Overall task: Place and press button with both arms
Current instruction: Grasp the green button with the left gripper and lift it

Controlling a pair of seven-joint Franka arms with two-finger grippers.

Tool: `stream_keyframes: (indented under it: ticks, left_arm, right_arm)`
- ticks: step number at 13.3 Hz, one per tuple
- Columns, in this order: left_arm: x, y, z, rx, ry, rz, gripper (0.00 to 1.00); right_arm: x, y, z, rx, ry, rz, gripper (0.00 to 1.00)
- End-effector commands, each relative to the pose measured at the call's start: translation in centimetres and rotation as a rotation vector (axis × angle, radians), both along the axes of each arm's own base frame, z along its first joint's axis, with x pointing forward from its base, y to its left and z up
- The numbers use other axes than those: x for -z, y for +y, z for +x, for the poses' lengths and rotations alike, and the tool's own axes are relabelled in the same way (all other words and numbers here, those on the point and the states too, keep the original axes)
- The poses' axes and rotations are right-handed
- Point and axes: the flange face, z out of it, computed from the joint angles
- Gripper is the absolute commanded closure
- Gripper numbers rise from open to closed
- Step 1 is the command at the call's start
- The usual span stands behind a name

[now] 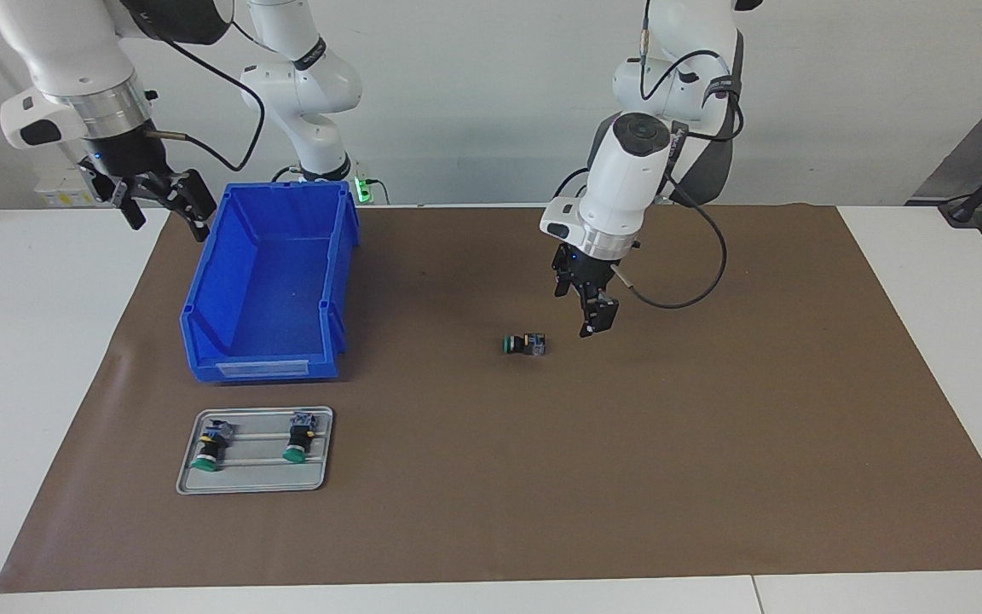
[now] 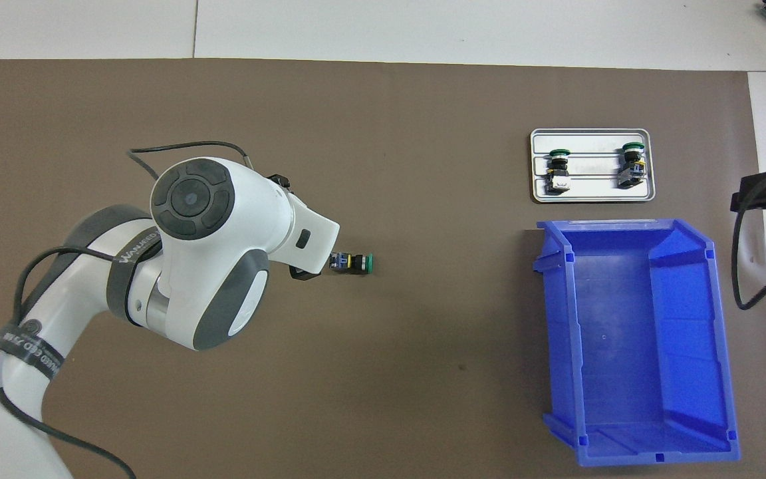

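Observation:
A button (image 1: 525, 344) (image 2: 353, 262) lies on its side in the middle of the brown mat, with its green cap toward the right arm's end of the table. My left gripper (image 1: 585, 311) hangs well above the mat beside the button's grey-blue end. It is open and a wide gap separates it from the button. In the overhead view the wrist covers most of the left gripper (image 2: 304, 273). My right gripper (image 1: 163, 205) (image 2: 765, 193) is raised and open over the mat's edge beside the blue bin, holding nothing.
A blue bin (image 1: 261, 368) (image 2: 655, 456) with nothing in it stands toward the right arm's end. Beside it, farther from the robots, a grey tray (image 1: 257, 476) (image 2: 592, 191) carries two more green-capped buttons (image 1: 210, 448) (image 2: 630, 165).

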Motion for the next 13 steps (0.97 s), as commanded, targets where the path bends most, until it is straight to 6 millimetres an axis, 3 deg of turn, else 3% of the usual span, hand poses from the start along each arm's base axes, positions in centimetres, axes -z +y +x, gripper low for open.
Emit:
stream_keyframes:
  ticks: [1, 4, 7, 10, 13]
  left_arm:
    - [2.0, -1.6, 0.5, 0.027, 0.006, 0.003, 0.03]
    - [6.4, -6.7, 0.5, 0.027, 0.049, 0.016, 0.03]
    - [7.2, -7.9, 0.2, 0.024, 0.042, 0.012, 0.03]
    - [9.4, -8.6, -0.6, 0.023, 0.039, 0.011, 0.03]
    - [10.3, -8.4, -0.8, 0.017, 0.033, 0.014, 0.03]
  right_arm:
    - [0.5, -0.2, -0.2, -0.073, 0.03, 0.008, 0.0]
    - [1.1, 0.7, -0.8, -0.09, 0.052, 0.015, 0.0]
    - [1.0, 0.2, -0.7, -0.078, 0.05, 0.025, 0.0]
    - [0.4, -0.1, -0.5, -0.075, 0.05, 0.024, 0.0]
    - [0.5, 0.5, -0.6, -0.082, 0.053, 0.022, 0.0]
